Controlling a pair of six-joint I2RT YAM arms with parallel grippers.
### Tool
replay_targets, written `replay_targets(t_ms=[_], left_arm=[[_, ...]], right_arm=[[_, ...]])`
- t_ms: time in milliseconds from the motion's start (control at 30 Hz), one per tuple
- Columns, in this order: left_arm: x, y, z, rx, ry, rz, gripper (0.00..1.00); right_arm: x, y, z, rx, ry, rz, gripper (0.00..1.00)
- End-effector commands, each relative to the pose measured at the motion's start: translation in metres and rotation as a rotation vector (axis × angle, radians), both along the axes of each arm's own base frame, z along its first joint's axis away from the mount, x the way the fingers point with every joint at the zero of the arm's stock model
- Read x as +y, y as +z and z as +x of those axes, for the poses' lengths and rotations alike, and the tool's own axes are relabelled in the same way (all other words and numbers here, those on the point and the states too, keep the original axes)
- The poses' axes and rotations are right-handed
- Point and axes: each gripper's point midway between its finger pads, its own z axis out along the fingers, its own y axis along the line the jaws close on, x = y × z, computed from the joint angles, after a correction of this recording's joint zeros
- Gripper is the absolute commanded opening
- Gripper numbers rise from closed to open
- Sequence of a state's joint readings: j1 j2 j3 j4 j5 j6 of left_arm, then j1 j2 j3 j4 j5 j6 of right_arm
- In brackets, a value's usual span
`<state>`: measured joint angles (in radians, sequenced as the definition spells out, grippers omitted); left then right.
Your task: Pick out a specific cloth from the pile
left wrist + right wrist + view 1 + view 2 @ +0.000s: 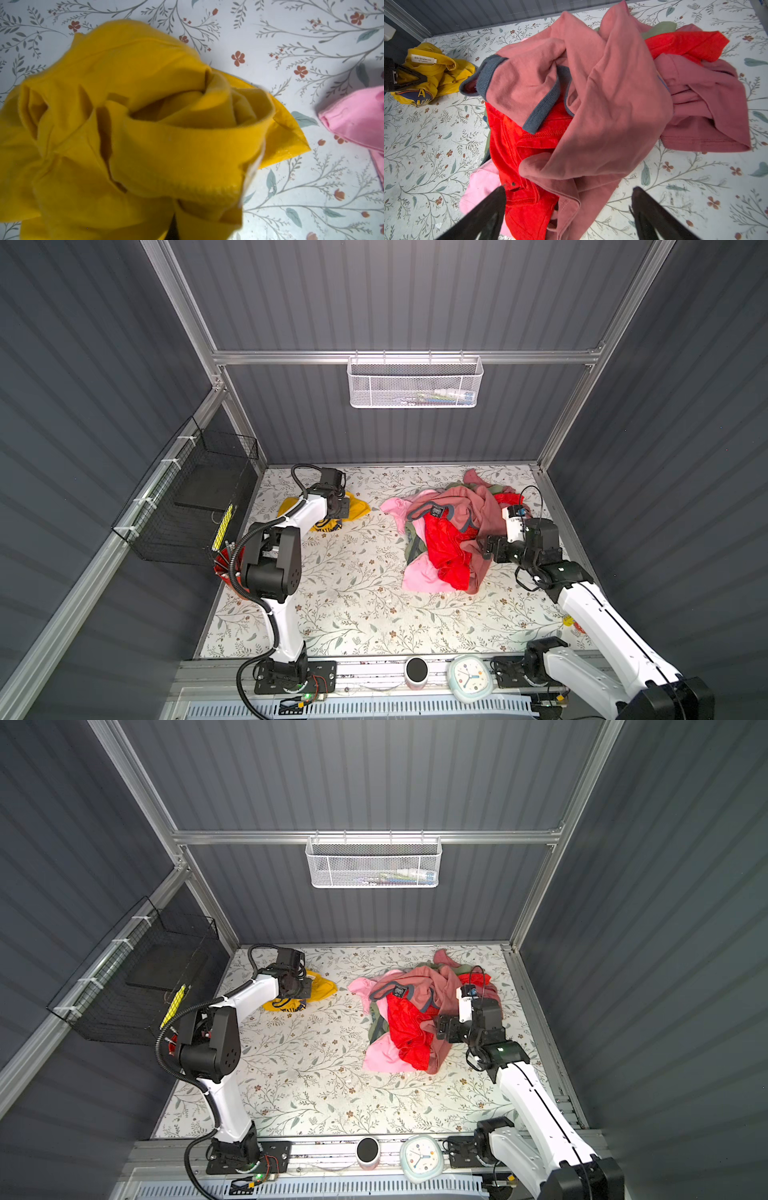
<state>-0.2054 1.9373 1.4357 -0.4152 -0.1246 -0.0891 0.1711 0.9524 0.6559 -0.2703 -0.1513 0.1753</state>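
Crumpled close under the left wrist camera, the mustard-yellow T-shirt (145, 124) sits heaped on the floral-print tabletop (353, 597). It is clear of the pile of rose, pink, red and olive garments (449, 531) but near its light pink sleeve (357, 118). The left gripper (341, 509) is closed, apparently on a bunched fold, though fabric hides its fingers. A thin pinch could slip on lifting, and a trailing hem could catch that sleeve. The right gripper (569, 188) hovers with its jaws wide apart at the pile's edge, where drifting forward could snag the dusty-rose garment (602, 93).
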Motion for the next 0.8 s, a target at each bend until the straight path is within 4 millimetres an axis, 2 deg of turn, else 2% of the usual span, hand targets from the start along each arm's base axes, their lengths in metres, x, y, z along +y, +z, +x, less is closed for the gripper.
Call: replay_targets(t_ms=[0,233,333,400,467,533,700,767], left_arm=[[-0.020,0.035,0.020,-0.093,-0.026,-0.106,0.00],[-0.025,0.084,0.045,-0.214,0.005,-0.157,0.00],[-0.021,0.091,0.056,-0.230,0.038,-0.139,0.00],[-0.018,0.088,0.064,-0.224,0.055,-0.109,0.00],[-0.016,0.078,0.071,-0.203,0.072,-0.071,0.00],[-0.017,0.063,0.080,-0.167,0.065,-0.045,0.05],[-0.020,0.002,0.088,-0.030,0.059,0.051,0.21],[-0.023,-0.016,0.090,0.006,0.056,0.061,0.27]], right_arm=[[0.005,0.011,0.004,-0.016,0.013,0.014,0.93],[0.007,0.009,0.004,-0.011,0.017,0.013,0.93],[0.008,0.008,0.005,-0.009,0.019,0.017,0.93],[0.010,0.008,0.005,-0.006,0.023,0.016,0.93],[0.010,0.008,0.005,-0.006,0.023,0.013,0.93],[0.010,0.008,0.006,-0.004,0.023,0.010,0.93],[0.009,0.010,0.005,-0.004,0.023,0.004,0.93],[0.009,0.010,0.005,-0.004,0.022,0.000,0.93]])
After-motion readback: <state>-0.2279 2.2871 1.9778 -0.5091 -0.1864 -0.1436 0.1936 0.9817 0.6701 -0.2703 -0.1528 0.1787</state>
